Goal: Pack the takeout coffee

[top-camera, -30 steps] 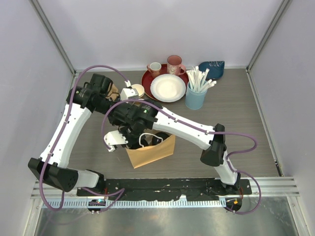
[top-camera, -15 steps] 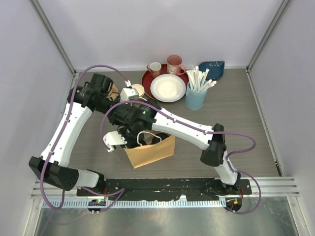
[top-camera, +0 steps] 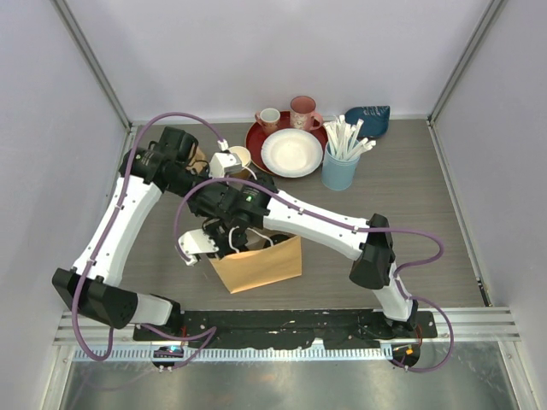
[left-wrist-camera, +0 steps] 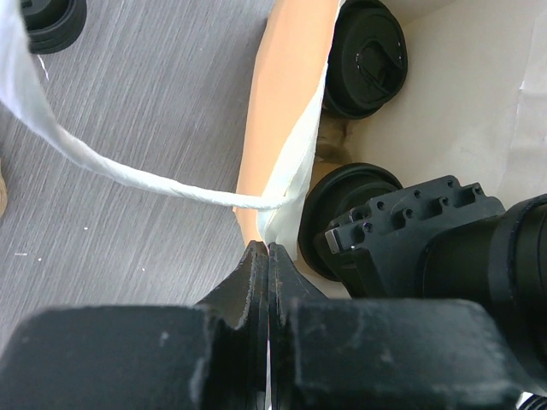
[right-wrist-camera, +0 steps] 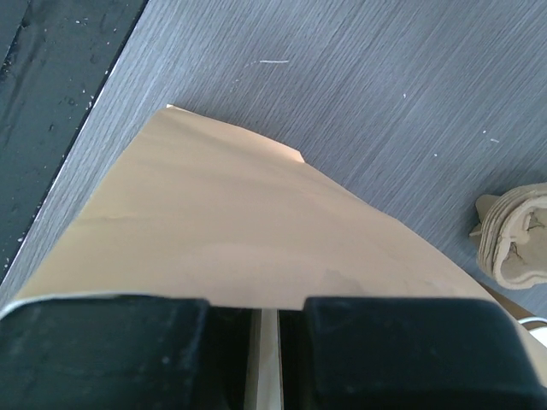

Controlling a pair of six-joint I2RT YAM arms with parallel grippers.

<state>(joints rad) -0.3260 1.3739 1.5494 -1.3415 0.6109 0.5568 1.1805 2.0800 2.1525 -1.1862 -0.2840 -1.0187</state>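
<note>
A tan paper bag [top-camera: 261, 265] with white handles stands near the table's front. In the left wrist view, two black-lidded coffee cups stand inside it, one farther [left-wrist-camera: 363, 55] and one nearer [left-wrist-camera: 338, 209]. My left gripper [left-wrist-camera: 269, 248] is shut on the bag's wall [left-wrist-camera: 282, 111]; in the top view the right arm partly hides it. My right gripper [right-wrist-camera: 265, 312] is shut on another edge of the bag [right-wrist-camera: 231, 222], at its left end [top-camera: 214, 252]. A lidless tan cup [top-camera: 239, 156] stands behind the bag. A black lid [left-wrist-camera: 51, 19] lies on the table.
At the back are a red tray [top-camera: 256, 141] with a white plate [top-camera: 291, 152], a pink mug [top-camera: 302, 111], a white mug [top-camera: 268, 117], a light-blue cup of straws [top-camera: 340, 166] and a blue pouch [top-camera: 369, 118]. A tan pulp piece [right-wrist-camera: 517, 232] lies beside the bag.
The bag and my right gripper have shifted slightly left. Less of the bag's dark opening shows. The left arm has barely moved.
</note>
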